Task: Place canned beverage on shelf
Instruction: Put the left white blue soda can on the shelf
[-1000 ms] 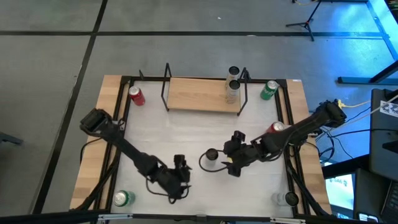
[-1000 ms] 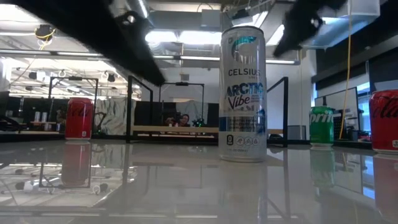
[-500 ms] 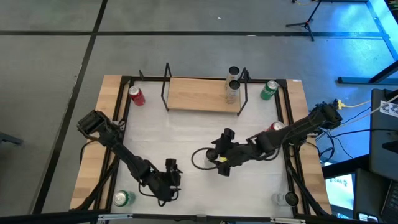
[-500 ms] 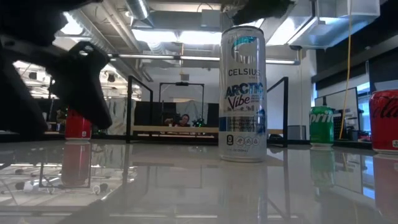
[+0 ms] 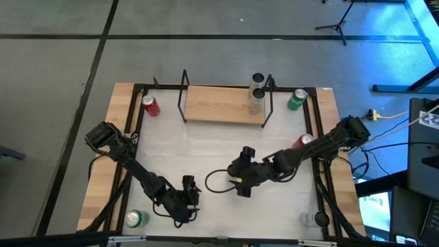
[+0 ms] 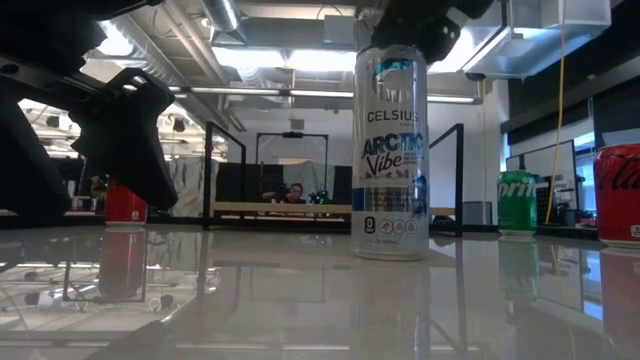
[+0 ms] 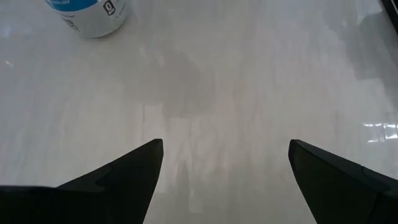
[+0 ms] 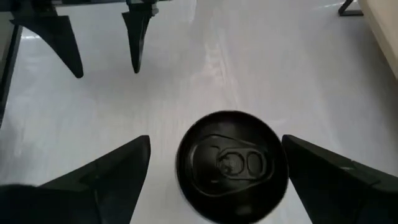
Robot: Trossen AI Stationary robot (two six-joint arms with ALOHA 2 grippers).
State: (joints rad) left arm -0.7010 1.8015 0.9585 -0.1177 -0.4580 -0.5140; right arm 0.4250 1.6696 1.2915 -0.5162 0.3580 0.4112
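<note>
A tall white-and-blue can (image 6: 391,150) stands upright on its base on the white tabletop (image 5: 206,147); its black top (image 8: 231,165) shows in the right wrist view. My right gripper (image 8: 216,143) hangs open just above it, one finger to each side, touching nothing, and hides the can in the high view (image 5: 237,180). My left gripper (image 5: 189,195) stands open and low near the table's near edge, left of the can (image 7: 93,15). The shelf (image 5: 223,103), a light-wood board in a black rod frame, stands at the far edge with two cans (image 5: 257,96) at its right end.
Loose cans stand around the table: red (image 5: 149,105) at far left, green (image 5: 296,99) at far right, red (image 5: 304,140) under the right arm, green (image 5: 135,218) at near left, a pale one (image 5: 315,219) at near right. The shelf's left and middle show bare wood.
My right gripper has gone toward the table's left until its open fingers stand over the white-and-blue can. My left gripper has sunk toward the tabletop and drawn a little to the left, then kept still. The can has not moved.
</note>
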